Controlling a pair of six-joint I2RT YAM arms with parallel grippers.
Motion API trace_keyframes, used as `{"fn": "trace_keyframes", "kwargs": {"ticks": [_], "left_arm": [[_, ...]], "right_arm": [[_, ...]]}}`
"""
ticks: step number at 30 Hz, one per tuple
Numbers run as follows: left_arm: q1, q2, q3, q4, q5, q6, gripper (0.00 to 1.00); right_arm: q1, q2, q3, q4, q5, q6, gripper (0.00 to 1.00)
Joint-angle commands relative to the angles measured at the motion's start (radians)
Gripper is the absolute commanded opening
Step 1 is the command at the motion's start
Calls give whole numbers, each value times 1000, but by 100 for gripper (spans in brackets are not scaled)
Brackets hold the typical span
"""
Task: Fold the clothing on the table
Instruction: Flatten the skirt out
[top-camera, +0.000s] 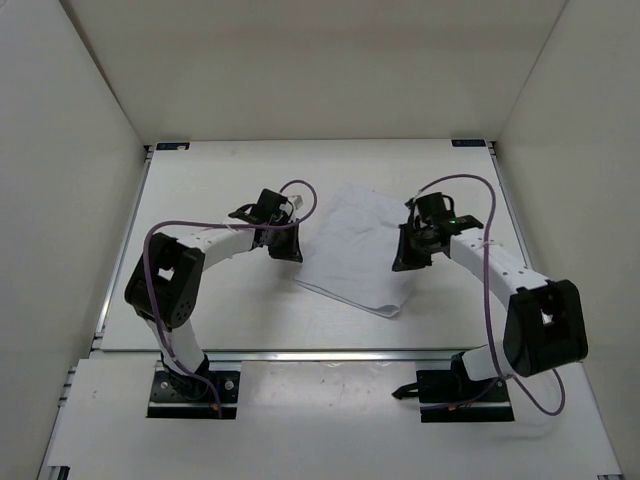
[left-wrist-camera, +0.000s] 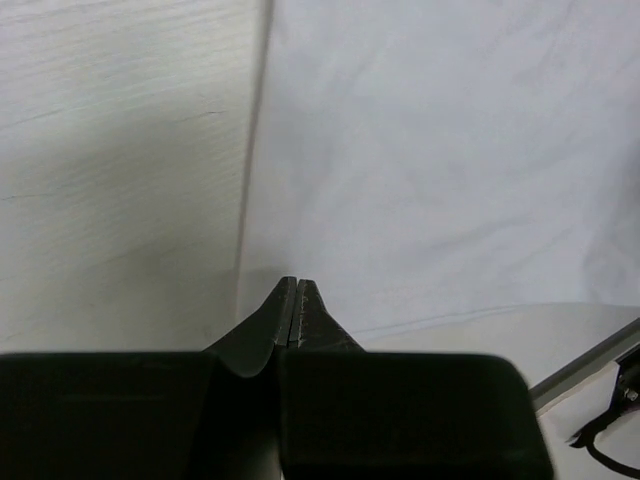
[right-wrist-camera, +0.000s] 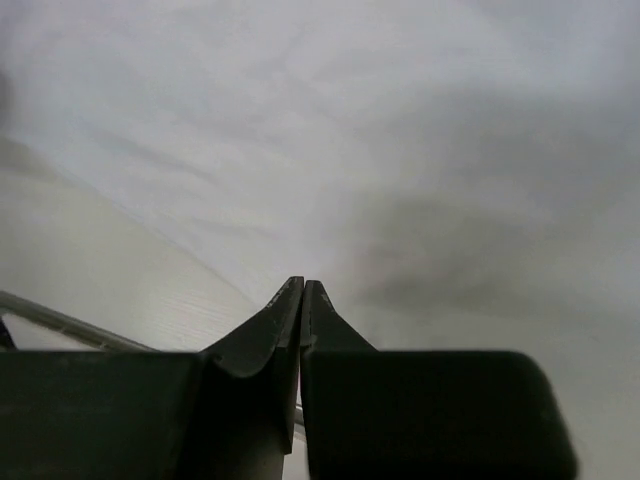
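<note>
White thin wrinkled fabric clothing (top-camera: 350, 250) lies spread in the middle of the flat white tabletop (top-camera: 200, 180). The left tool (top-camera: 290, 252) at its nine o'clock edge and the right tool (top-camera: 402, 262) at three o'clock are both clenched, with no cloth visibly pinched. They probably flank opposite edges to begin a fold.

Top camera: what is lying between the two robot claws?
The clothing lies between the left gripper and the right gripper, seen plainly in the top view.
</note>
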Motion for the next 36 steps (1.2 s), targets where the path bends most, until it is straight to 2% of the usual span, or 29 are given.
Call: {"fn": "trace_keyframes", "kwargs": {"ticks": [1,3,9,16,20,26,29,34,36], "left_arm": [[-32,-48,22,20,34,1,0],[-44,-42,4,30,46,-6,0],[-38,-20,-55,55,54,-18,0],[-48,57,-18,6,39,-6,0],[-63,83,8,-26,-16,1,0],[-49,66,7,-45,-21,5,0],[-45,60,17,-55,-32,17,0],[-31,48,11,-85,-44,19,0],[-20,20,-9,-77,-55,11,0]], "right_arm": [[79,78,7,108,-72,58,0],[124,114,-20,139,-91,78,0],[139,175,-65,84,-77,60,0],[66,77,-152,60,-59,44,0],[15,37,-237,26,-56,29,0],[-60,-69,-292,-32,-39,-2,1],[-106,-113,-252,-49,-63,-8,6],[-157,-90,-113,-51,-39,-32,28],[-158,-46,-91,-22,-27,-49,26]]}}
